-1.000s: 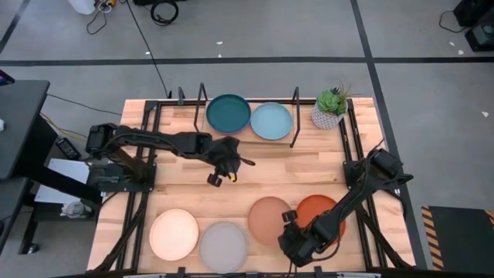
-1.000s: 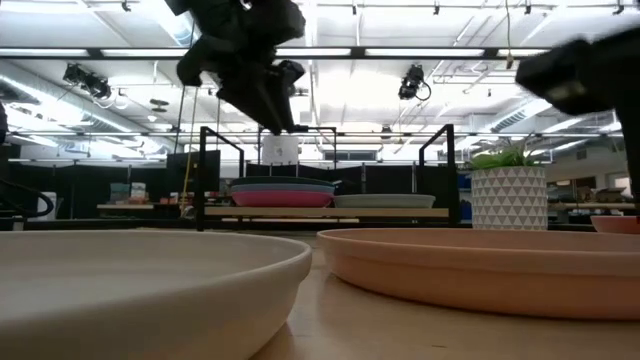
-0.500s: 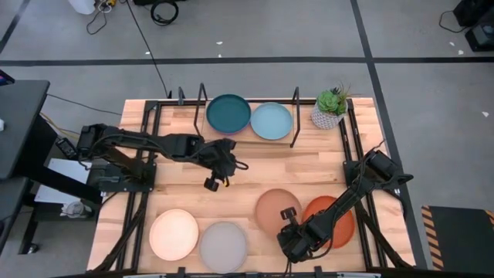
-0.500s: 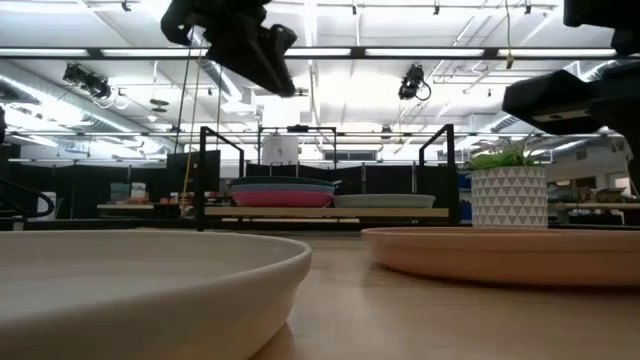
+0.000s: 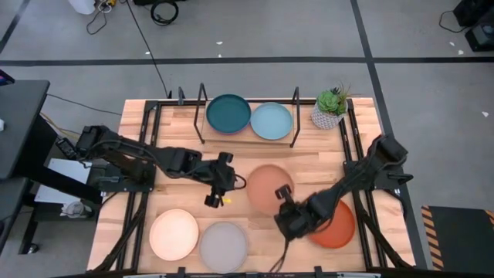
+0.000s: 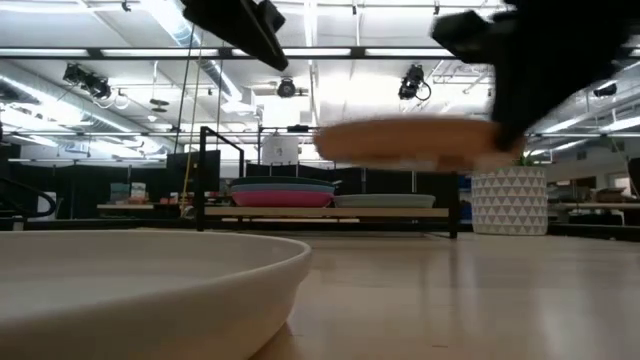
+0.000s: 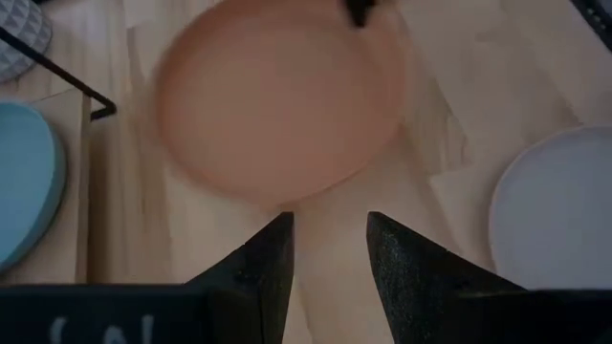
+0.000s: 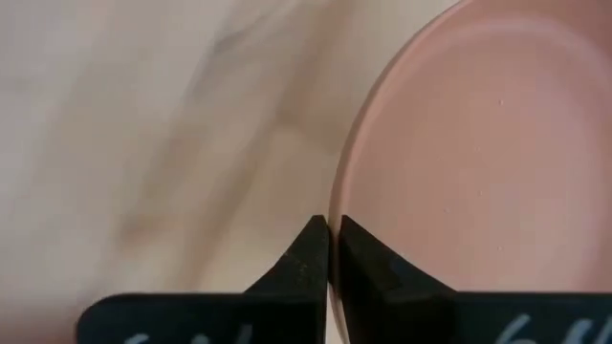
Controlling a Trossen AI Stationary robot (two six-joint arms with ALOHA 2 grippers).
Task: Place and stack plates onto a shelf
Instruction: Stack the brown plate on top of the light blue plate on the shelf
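Note:
The peach plate (image 5: 268, 185) hangs above the table's middle, and my right gripper (image 5: 285, 207) is shut on its near rim. In the low view the peach plate (image 6: 405, 140) floats level. My left gripper (image 5: 219, 193) stands open just left of it, its fingertips (image 7: 287, 239) near the plate's edge but touching nothing. The shelf (image 5: 295, 116) at the far edge holds a dark teal plate (image 5: 228, 114) and a light blue plate (image 5: 271, 120). The low view shows a magenta plate (image 6: 282, 198) under the teal stack. My right gripper pinches the peach plate's rim (image 8: 335, 215) between its two fingers, at the plate's near right side. The fingers come from the table's near right, slanting. The plate is lifted clear of the table and sits about level.
An orange-red plate (image 5: 336, 225) lies near right under my right arm. A cream plate (image 5: 174, 234) and a grey plate (image 5: 224, 245) lie near left. A potted plant (image 5: 330, 108) stands far right beside the shelf.
My right gripper has gone up and toward the far edge with the peach plate. The plate first slid on the table and now hangs lifted clear, off the orange-red plate's side. My left gripper has moved toward the near edge.

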